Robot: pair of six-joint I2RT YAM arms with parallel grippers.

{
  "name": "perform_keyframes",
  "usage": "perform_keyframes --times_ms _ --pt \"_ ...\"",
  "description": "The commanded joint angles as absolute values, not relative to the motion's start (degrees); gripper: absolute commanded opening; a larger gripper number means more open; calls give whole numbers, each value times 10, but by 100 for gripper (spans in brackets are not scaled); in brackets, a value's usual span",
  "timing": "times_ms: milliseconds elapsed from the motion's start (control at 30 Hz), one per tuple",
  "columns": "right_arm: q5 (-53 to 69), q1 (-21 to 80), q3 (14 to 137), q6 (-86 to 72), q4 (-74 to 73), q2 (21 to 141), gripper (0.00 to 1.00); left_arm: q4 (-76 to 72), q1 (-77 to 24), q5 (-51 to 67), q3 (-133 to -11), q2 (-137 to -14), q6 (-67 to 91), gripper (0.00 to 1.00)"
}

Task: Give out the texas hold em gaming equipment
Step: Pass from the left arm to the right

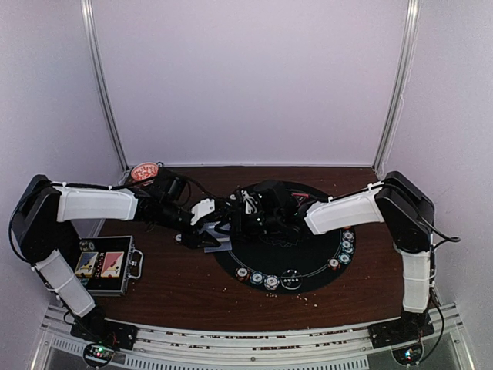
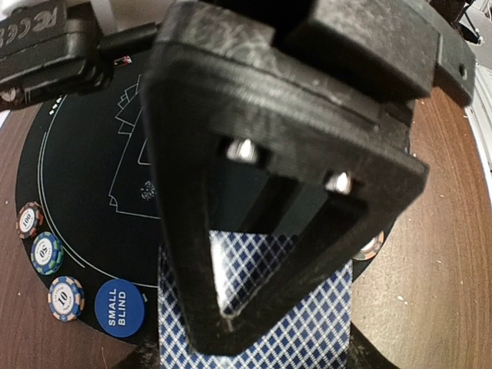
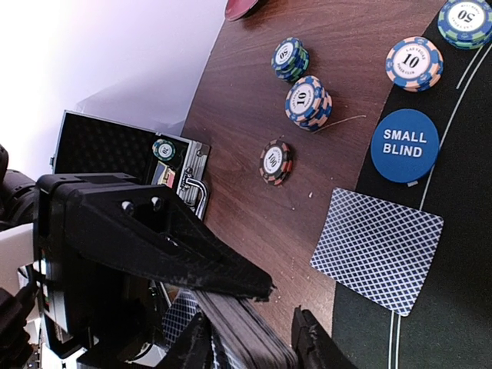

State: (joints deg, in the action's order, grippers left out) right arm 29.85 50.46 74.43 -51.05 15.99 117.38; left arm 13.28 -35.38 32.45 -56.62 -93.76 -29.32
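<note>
My right gripper (image 3: 250, 346) is part open at a deck of grey-blue checked cards (image 3: 246, 330), seen edge-on, over the black round mat (image 1: 308, 266). My left gripper (image 2: 254, 355) meets it at the mat's left edge. One left finger (image 3: 169, 238) lies along the deck. In the left wrist view a checked card (image 2: 307, 323) fills the wide gap between my left fingers, behind the right gripper's triangular finger (image 2: 284, 154). Whether it is gripped does not show. One card (image 3: 377, 250) lies across the mat's edge beside the blue SMALL BLIND button (image 3: 405, 144). In the top view the grippers show as left (image 1: 209, 231) and right (image 1: 243, 212).
Striped chips lie on the wood (image 3: 307, 100) and along the mat rim (image 3: 415, 63) (image 1: 262, 279) (image 1: 345, 247). A silvery button (image 2: 369, 246) sits at the mat's edge. The open black case (image 1: 108, 266) stands front left. The red bowl (image 1: 144, 171) is back left by the wall.
</note>
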Motion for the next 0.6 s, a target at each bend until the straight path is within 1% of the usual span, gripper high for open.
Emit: perform_keyframes --times_ms 0,133,333,400,433,500,533,567 --pt "258 487 718 -498 118 1152 34 111 -360 341 -568 -932 -301 59" --pt "255 485 710 -493 114 1142 32 110 -359 339 -568 -934 -301 60" --pt "255 484 707 -487 112 1133 23 111 -359 338 -568 -936 -301 59" --pt "256 483 707 -485 113 1130 23 111 -359 338 -569 -937 -302 59" --pt "262 485 709 -484 115 1129 25 111 -359 339 -570 -938 -302 59" --pt "281 490 714 -486 123 1132 39 111 -359 339 -570 -939 -302 59" --pt "290 493 718 -488 129 1135 45 110 -360 340 -570 -938 -302 59" --pt "295 497 725 -488 128 1138 48 111 -360 341 -569 -939 -302 59"
